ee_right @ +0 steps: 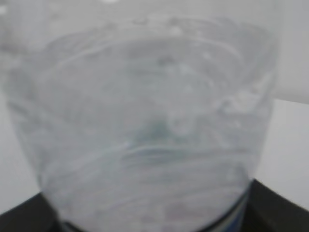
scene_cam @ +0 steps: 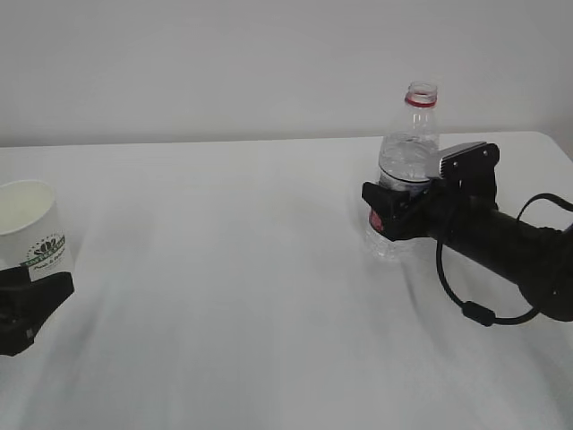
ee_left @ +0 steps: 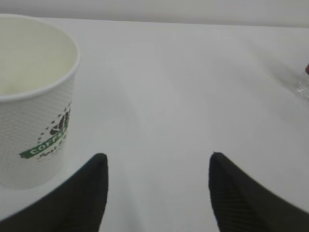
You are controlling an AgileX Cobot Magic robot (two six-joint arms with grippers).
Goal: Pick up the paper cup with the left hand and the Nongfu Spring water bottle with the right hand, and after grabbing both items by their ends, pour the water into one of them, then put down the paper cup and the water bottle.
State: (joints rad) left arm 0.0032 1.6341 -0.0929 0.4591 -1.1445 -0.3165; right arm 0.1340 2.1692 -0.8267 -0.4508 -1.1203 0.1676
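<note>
On the white bench [scene_cam: 233, 269]: two grippers at their things.
The right hand [scene_cam: 387, 213] seems gripping the clear ribbed plastic bottle [scene_cam: 407, 152]; the left hand [ee_left: 157, 193], jaws open, stands beside the white paper cup [ee_left: 34, 96].

White table [scene_cam: 233, 296] fills the scene, running back to a pale wall. On it, a water bottle [scene_cam: 410, 148] stands upright, cap off. Well apart from the bottle, far to its left, a paper cup [scene_cam: 34, 226] sits upright.

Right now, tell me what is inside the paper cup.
The paper cup shows only a bare pale inner wall below its rim in the left wrist view. Its bottom is hidden by the near wall, so any water there cannot be seen.
</note>
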